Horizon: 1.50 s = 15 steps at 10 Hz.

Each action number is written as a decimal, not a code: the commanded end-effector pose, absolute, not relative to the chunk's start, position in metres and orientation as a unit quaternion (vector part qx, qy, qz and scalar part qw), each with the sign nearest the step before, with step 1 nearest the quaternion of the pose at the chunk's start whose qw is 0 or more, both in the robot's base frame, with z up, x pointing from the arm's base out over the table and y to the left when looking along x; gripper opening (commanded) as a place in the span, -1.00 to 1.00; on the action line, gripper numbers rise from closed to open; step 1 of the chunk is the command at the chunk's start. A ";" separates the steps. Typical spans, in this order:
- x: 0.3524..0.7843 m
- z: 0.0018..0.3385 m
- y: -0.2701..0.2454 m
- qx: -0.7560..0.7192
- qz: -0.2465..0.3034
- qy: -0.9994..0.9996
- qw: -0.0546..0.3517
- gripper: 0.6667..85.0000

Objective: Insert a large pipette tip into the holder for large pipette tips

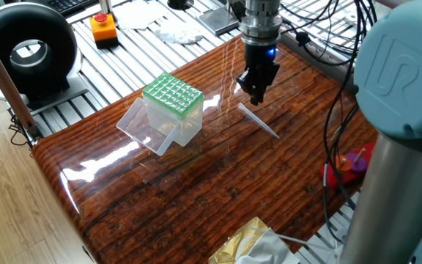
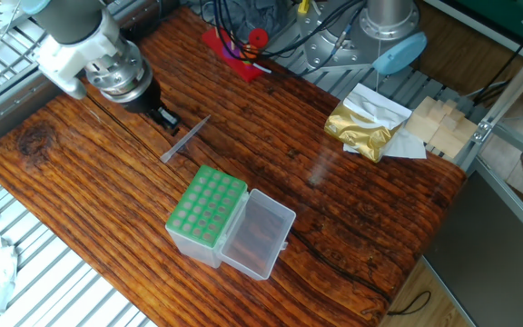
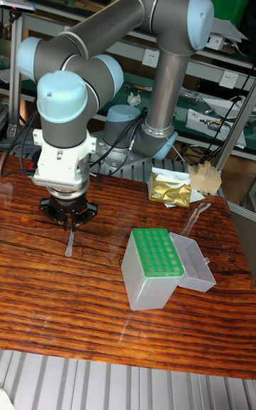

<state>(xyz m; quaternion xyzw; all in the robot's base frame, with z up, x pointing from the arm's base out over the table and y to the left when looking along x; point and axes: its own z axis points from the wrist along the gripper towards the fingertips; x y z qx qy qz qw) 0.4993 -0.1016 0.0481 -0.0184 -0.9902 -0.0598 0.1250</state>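
1. My gripper (image 1: 256, 98) hangs in the upper middle of one fixed view, pointing down over the wooden tabletop (image 1: 196, 183). In the other fixed view it sits at the upper left (image 2: 167, 119), and in the tall fixed view at the middle left (image 3: 69, 221).
2. My fingers (image 1: 255, 91) hold nothing, and from these angles I cannot tell whether they are spread or pressed together.
3. The large pipette tip (image 1: 258, 121) lies flat on the tabletop just below and right of my gripper in one fixed view, its wide end nearest me and its point toward the right of the frame.
4. In the other fixed view the tip (image 2: 184, 139) lies slanted just right of my gripper. In the tall fixed view it (image 3: 70, 241) shows directly beneath my gripper, and I cannot tell whether I touch it.
5. The holder for large pipette tips (image 1: 171, 106) stands left of centre in one fixed view, well apart from the tip, with its light-green grid facing up.
6. In the other fixed view the holder (image 2: 207, 214) sits at lower centre with its clear lid (image 2: 260, 233) hinged open to its right. In the tall fixed view it (image 3: 153, 266) stands right of centre.
7. A red base (image 2: 232, 50) sits at the top of the other fixed view.
8. A crumpled gold foil bag (image 2: 361, 125) lies at the right of that view.
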 end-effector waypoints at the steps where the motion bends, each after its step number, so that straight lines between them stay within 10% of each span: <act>1: 0.495 0.049 -0.100 -0.024 -0.064 -0.988 0.136 -0.49; 15: 0.448 0.066 -0.095 -0.022 -0.072 -0.970 0.233 -0.65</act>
